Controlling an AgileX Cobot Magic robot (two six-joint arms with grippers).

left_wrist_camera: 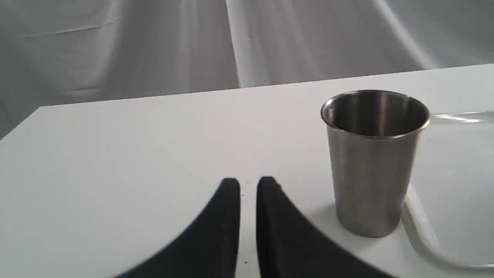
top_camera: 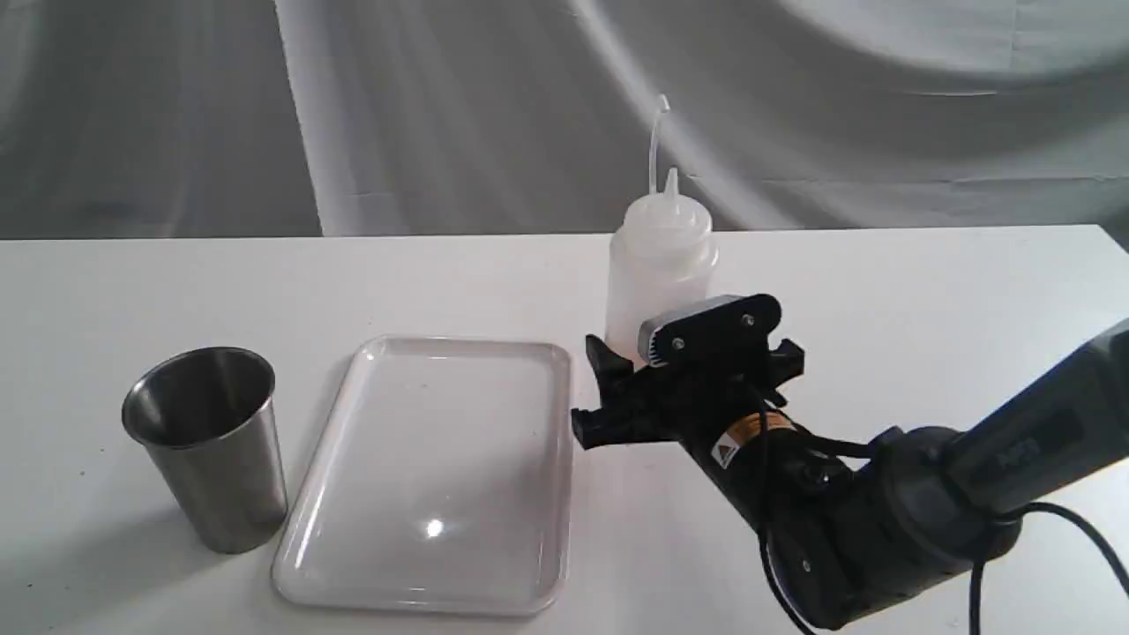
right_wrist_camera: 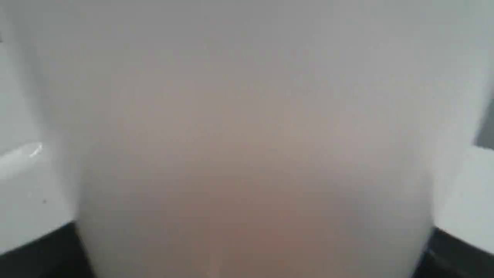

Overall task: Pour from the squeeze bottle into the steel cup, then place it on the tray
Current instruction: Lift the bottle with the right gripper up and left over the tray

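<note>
A: Where is the squeeze bottle (top_camera: 661, 256) found?

B: It is seen upright a little above the white table (top_camera: 926, 291), just beside the right edge of the tray (top_camera: 423, 467), toward the far end. The nozzle is pointed up, and the thin cap strap is curved above it.

A: How is the right gripper (top_camera: 695, 357) placed?

B: It is set low around the bottle's lower body, with one black finger on each side. In the right wrist view the picture is almost filled by the blurred bottle (right_wrist_camera: 247, 116). A faint warm tint is seen in its lower part, and the dark fingers (right_wrist_camera: 34, 255) are seen at its two sides. The jaws are spread to the bottle's width. Whether the bottle is pressed cannot be told.

A: And the left gripper (left_wrist_camera: 249, 183)?

B: It is shown only in the left wrist view. Its fingers are set almost together, with a thin gap between them, and nothing is held. It is positioned well above the table, near the steel cup (left_wrist_camera: 372, 166) but apart from it.

A: Where is the cup located?

B: The steel cup (top_camera: 207, 441) is stood upright just beside the tray's left edge, well apart from the bottle. The tray is laid flat between them.
</note>
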